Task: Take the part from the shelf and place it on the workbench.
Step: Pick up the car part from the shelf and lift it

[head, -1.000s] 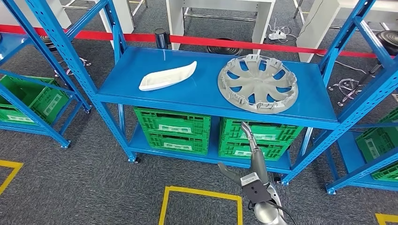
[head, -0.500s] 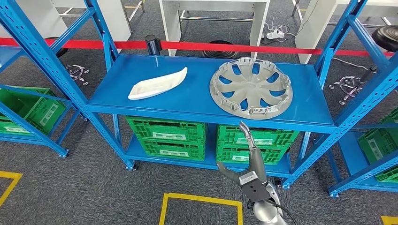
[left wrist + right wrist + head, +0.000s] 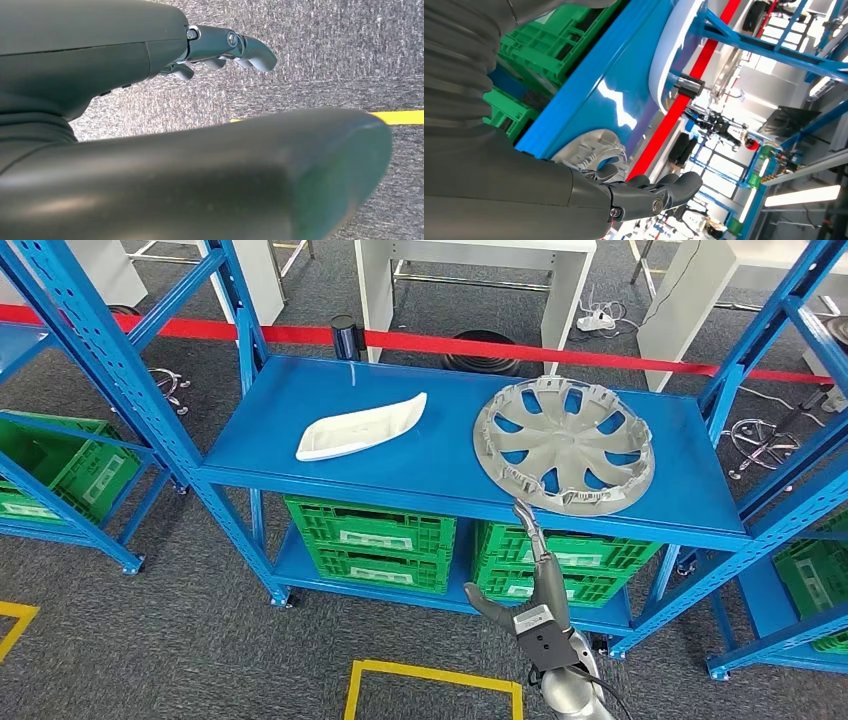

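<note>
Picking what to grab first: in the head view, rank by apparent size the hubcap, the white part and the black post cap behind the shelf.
1. Hubcap, clearly the largest.
2. White part, long and narrow.
3. Black post cap, the smallest; it stands farther back, so its true size is less sure.

The silver right arm rose from below with its dark-fingered right hand held up, fingers stretched forward, thumb splayed aside, holding nothing. The grey left hand hung downward, its fingers loosely extended, empty.
</note>
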